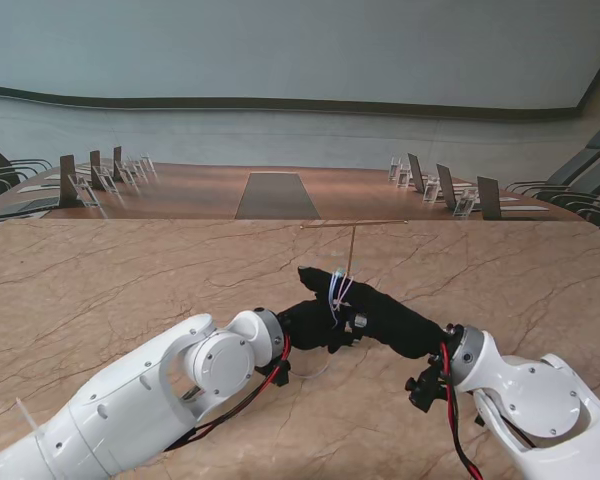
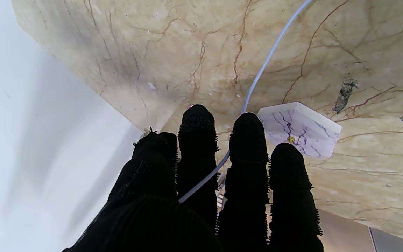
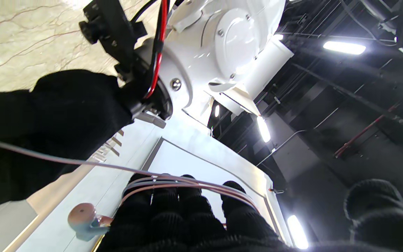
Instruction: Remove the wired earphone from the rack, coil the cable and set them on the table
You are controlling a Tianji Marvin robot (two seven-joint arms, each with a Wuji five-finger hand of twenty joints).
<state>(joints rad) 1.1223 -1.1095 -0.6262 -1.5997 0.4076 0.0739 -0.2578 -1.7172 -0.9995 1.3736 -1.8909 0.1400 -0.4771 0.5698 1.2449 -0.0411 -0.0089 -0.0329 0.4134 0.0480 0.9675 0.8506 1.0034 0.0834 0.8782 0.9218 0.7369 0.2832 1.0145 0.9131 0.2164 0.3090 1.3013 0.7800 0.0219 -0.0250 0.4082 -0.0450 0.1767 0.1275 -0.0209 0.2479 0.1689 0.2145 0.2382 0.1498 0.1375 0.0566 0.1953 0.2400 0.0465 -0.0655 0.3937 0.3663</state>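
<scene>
Wired earphone, white cable: lying wound in several turns around the fingers of the right hand, out over the marble table and nearer to me than the rack. In the right wrist view the turns are crossing the fingertips side by side, one strand is running off toward the left hand, and an earbud is hanging just beside the wrapped fingers.

Right hand, black-gloved: carrying the coil on its extended fingers, thumb standing apart from them; whether the fingers are pressing the cable cannot be told.

Left hand, black-gloved: meeting the right hand nearer to me than the rack, the two touching or nearly so in the stand view. In the left wrist view a length of cable is passing between two of its fingers, which are lying close together; a firm pinch cannot be confirmed.

Rack: a thin upright rod with a thin crossbar, standing on the table just beyond the two hands; its white marbled base is showing just past the left fingertips. The cable is running on across the table past the base.

Table: beige marble top with brown veins, bearing the rack.
</scene>
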